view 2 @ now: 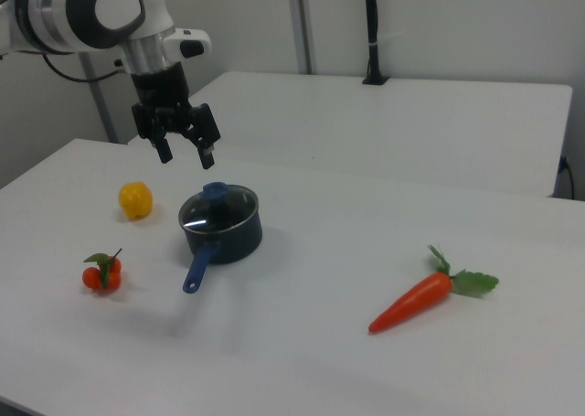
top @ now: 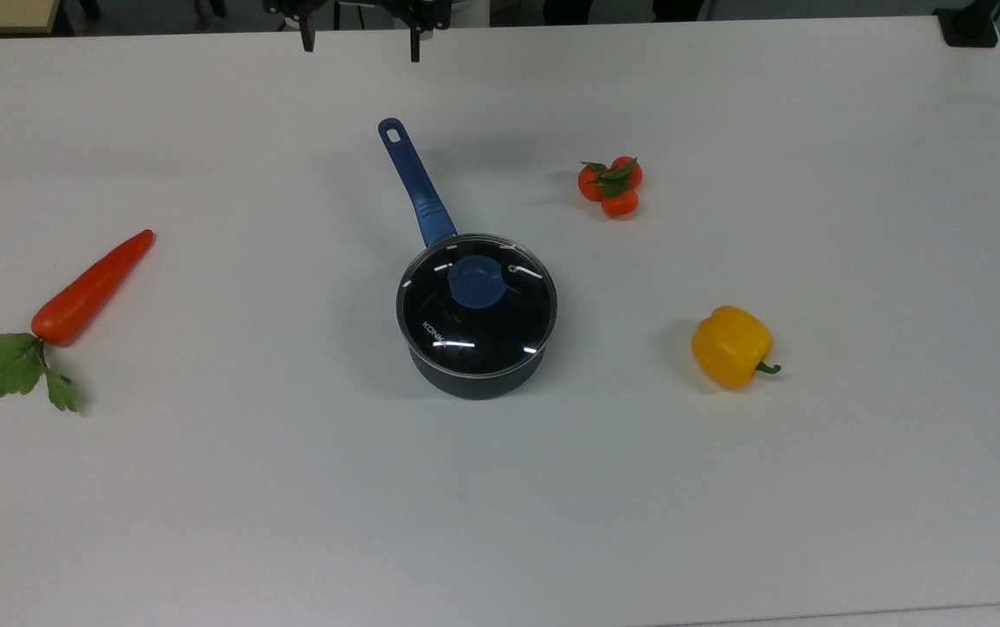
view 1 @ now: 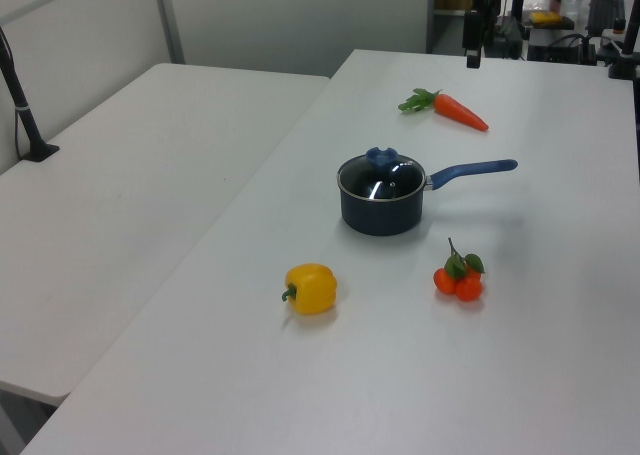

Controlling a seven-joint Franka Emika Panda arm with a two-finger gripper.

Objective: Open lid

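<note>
The clear glass lid (top: pixel 476 312) with a blue knob (top: pixel 476 280) rests on the dark saucepan (top: pixel 474 374), whose blue handle (top: pixel 415 181) points toward the far edge in the top view. Lid (view 1: pixel 381 180) and saucepan (view 1: pixel 379 213) sit mid-table in the left view; the right view shows the lid (view 2: pixel 219 208) on the saucepan (view 2: pixel 224 235) too. My gripper (view 2: pixel 186 153) hangs open in the air, above and to the right view's left of the lid, touching nothing. Its fingertips (top: pixel 307 39) peek in at the top view's upper edge around the gripper (top: pixel 361 45).
A carrot (top: pixel 91 287) lies at the top view's left. Tomatoes (top: pixel 611 186) and a yellow pepper (top: pixel 731 346) lie at the top view's right. The white table (top: pixel 291 505) carries them all. A second table (view 2: pixel 411 114) stands beyond.
</note>
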